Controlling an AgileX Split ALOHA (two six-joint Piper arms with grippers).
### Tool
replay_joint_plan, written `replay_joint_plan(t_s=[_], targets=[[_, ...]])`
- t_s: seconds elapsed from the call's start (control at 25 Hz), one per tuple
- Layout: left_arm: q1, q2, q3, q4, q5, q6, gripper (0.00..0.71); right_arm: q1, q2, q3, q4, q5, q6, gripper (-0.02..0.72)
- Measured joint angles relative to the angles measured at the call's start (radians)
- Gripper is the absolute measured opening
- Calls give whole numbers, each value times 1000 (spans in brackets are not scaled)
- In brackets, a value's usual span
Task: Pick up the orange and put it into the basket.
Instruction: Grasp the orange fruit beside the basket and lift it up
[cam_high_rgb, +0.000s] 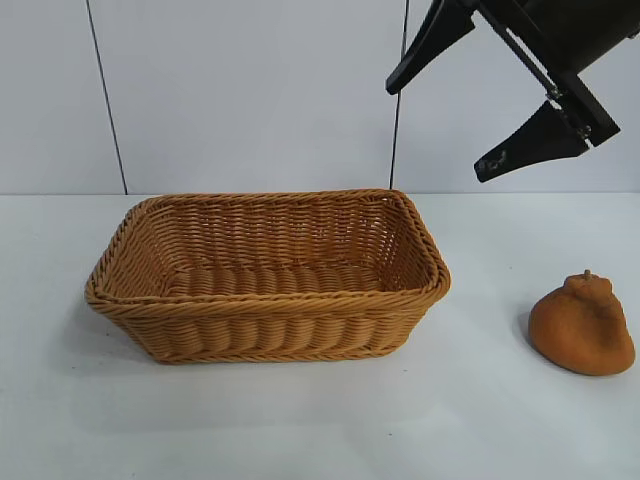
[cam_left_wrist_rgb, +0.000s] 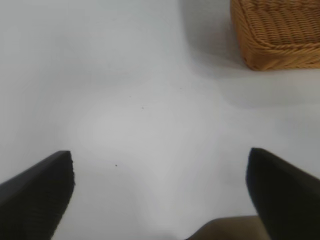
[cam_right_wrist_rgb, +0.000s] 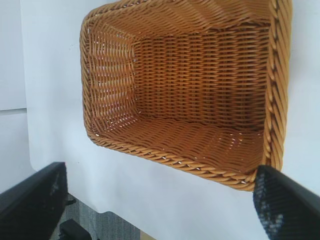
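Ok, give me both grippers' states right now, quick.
Left gripper: open, holding nothing, over bare table.
Right gripper: open, holding nothing, raised above the basket; the orange lies untouched.

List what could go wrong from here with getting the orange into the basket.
1. The right gripper hangs open high above the table, nearer the basket than the orange; a poorly aimed descent could miss.
2. The orange is lumpy and dome-shaped, so the fingers may slip off.
3. The basket's rim could catch the fruit on a low carry.
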Motion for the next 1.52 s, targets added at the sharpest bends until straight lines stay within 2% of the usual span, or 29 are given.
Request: replay_joint_plan(t_s=[0.28,0.4,0.6,0.68,0.84,0.92,1.04,1.12,1.16,1.36,1.52], targets=[[0,-4,0,-1,0,0,666,0,0,-1,-11,-9,0,694],[0,-33,0,-2,0,0,666,0,0,-1,-45,-11,4,694],[0,-189,0,-3,0,0,666,0,0,-1,-119,-9,34,694],[0,-204,0,-6,0,0,666,0,0,-1,-151,-8,51,694],[0,-205,0,-6,0,0,666,0,0,-33,-270,-4,114,694],[0,-205,0,-6,0,0,666,0,0,-64,-362,-1,161,694],[0,-205,0,-6,0,0,666,-1,0,-113,-547,24,266,694],[0,-205,0,-6,0,0,666,-13,0,-134,-627,39,309,694],[0,-205,0,-6,0,0,666,-27,0,-139,-646,45,318,694],[0,-205,0,-6,0,0,666,-100,25,-140,-651,80,301,694],[0,-205,0,-6,0,0,666,-123,86,-140,-648,79,287,694]])
